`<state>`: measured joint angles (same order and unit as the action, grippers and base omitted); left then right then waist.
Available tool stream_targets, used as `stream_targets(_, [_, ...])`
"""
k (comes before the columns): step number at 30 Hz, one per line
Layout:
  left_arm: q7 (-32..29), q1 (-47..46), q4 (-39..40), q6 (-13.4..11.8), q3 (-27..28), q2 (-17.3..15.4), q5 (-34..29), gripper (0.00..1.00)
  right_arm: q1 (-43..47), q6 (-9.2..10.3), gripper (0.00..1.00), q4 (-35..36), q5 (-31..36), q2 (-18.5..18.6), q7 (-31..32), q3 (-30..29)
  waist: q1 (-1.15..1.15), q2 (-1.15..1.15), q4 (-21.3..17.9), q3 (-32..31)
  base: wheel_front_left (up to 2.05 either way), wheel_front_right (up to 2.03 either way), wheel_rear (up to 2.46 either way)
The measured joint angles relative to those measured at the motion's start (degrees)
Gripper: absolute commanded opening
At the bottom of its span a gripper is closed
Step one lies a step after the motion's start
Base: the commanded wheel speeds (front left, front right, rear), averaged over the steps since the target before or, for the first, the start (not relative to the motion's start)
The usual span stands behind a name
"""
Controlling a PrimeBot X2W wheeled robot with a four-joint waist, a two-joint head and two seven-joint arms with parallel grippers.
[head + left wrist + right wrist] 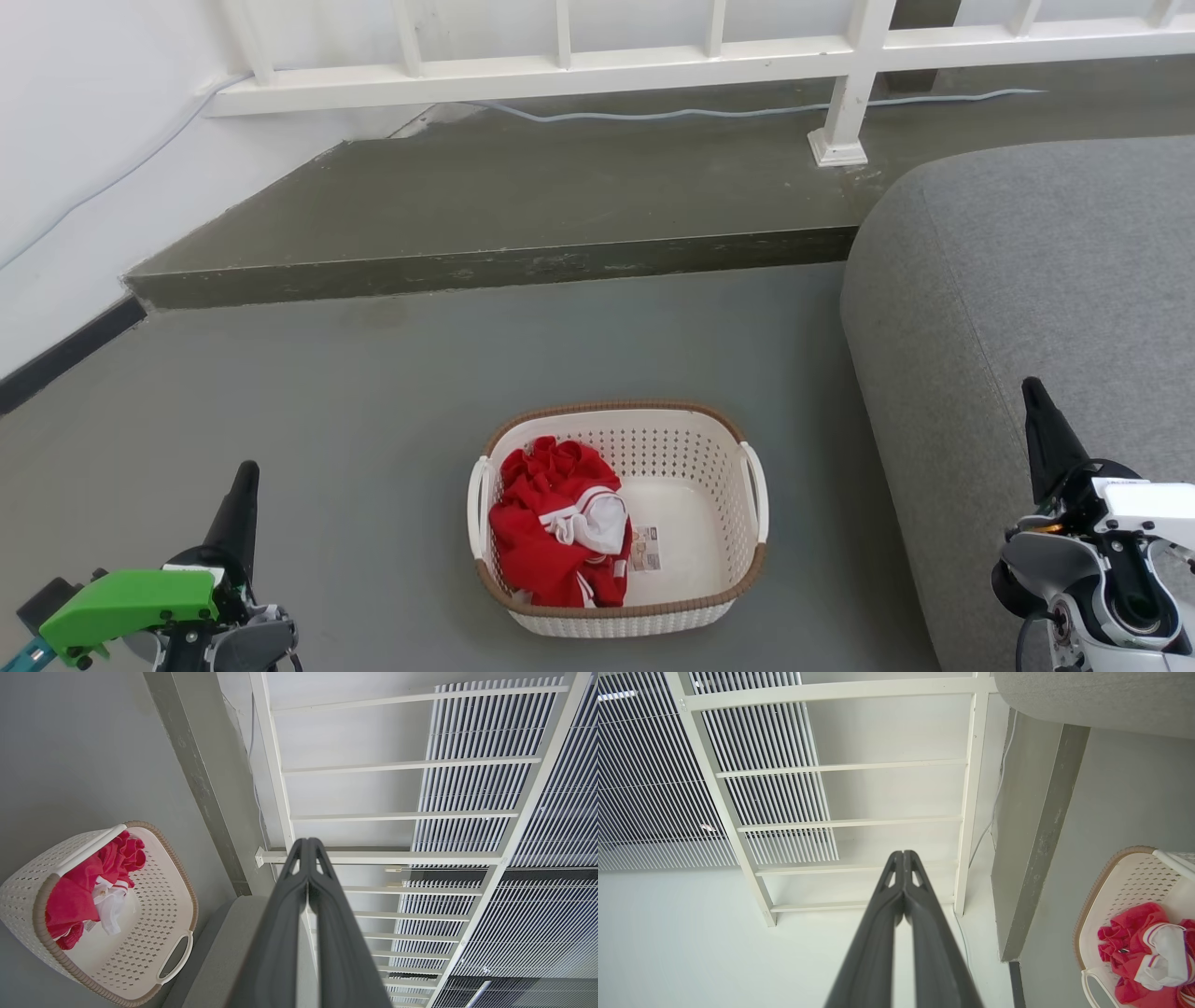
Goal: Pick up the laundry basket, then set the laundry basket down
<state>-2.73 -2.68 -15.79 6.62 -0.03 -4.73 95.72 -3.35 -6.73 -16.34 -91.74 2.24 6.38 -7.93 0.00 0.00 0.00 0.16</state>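
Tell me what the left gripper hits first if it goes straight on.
Probably the white railing: the left gripper, shut, aims at its lower rail with nothing between. The laundry basket sits off that line. Depth unclear.

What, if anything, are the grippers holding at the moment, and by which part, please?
Nothing is held: the left gripper and right gripper are shut empty, each well apart from the basket.

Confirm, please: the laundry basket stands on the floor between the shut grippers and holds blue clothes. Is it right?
No: the head view shows red clothes, not blue. The laundry basket does stand on the floor between the shut left gripper and right gripper.
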Motion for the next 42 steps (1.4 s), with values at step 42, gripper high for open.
stream_targets(42, [-0.2, -0.3, -0.1, 0.0, 0.2, 0.0, 0.0, 0.0, 0.0, 0.0, 0.0, 0.1, 0.0, 0.0, 0.0, 0.0, 0.0, 0.0, 0.0, 0.0, 0.0, 0.0, 0.0])
